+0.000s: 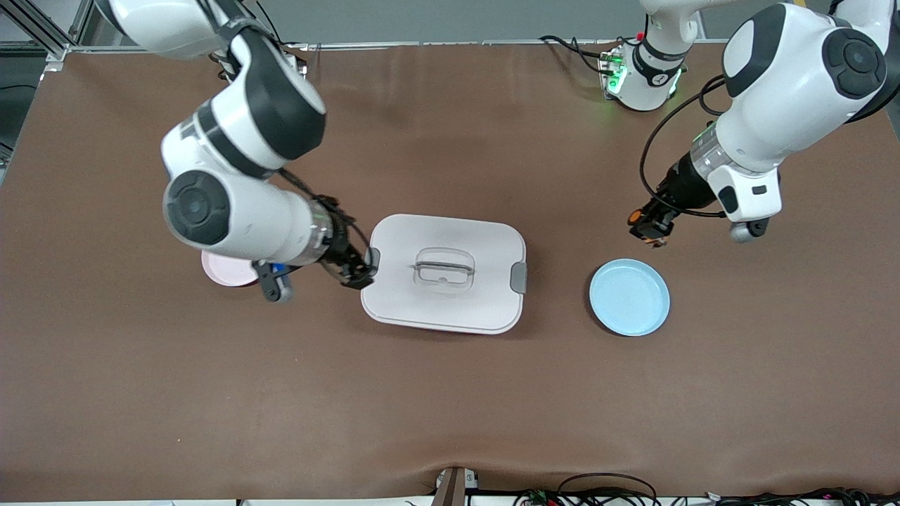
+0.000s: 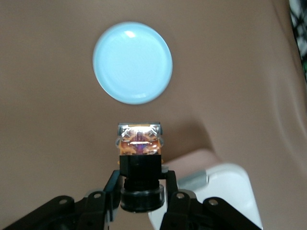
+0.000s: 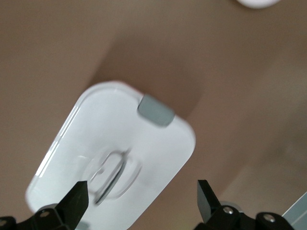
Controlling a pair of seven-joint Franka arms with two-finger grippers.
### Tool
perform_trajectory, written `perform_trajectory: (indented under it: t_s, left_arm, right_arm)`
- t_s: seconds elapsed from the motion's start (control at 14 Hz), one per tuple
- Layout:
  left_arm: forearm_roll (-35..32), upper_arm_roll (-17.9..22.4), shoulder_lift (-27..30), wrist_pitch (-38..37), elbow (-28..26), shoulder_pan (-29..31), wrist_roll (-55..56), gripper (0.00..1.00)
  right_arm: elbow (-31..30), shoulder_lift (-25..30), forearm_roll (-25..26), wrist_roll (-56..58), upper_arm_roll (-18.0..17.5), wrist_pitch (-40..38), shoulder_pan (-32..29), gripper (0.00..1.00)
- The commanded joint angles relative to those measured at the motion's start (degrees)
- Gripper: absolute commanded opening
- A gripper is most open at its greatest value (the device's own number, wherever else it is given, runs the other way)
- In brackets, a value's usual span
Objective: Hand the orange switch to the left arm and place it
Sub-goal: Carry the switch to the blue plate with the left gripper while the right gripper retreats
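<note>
Blue plate [image 1: 629, 297] sits below left fingers [image 2: 173, 203] pinching orange switch [image 2: 139, 143] (right fingers [image 3: 76, 201] spread)

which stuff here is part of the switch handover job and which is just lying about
Part of the job:
- orange switch, held in the shut left gripper above the table near the blue plate
- right gripper, open, at the box's edge
- box, the thing to avoid
- blue plate, likely where the switch goes

Just lying about:
- pink plate, partly hidden under the right arm
</note>
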State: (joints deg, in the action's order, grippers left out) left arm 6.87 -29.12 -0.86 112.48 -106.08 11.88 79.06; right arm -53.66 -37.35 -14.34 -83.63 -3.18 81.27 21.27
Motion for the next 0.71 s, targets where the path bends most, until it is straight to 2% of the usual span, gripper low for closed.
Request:
perform_trajectory:
  t_s: [0.0, 0.28, 0.5, 0.64]
  left_arm:
    - [-7.47, -0.94, 0.07, -0.33, -1.67, -0.37, 12.93, 0.00]
    - [-10.02, -0.86, -3.97, 0.11, -2.55, 0.25, 19.27, 0.00]
    - [-13.98, -0.77, -6.78, 3.69, -4.83, 0.42, 24.46, 0.00]
    - [-17.67, -0.86, -8.63, 6.25, -6.85, 0.42, 27.89, 0.00]
  right_arm:
    - [0.14, 2.97, 4.05, 14.59, -0.95, -5.92, -4.02, 1.00]
    - [-0.04, 3.34, 4.23, 37.95, -0.86, -12.96, -12.90, 1.00]
    - [-0.04, 3.16, 11.15, 54.13, -1.04, -15.52, -16.25, 1.00]
    - [-0.04, 3.16, 14.07, 67.22, -0.95, -17.01, -18.09, 1.00]
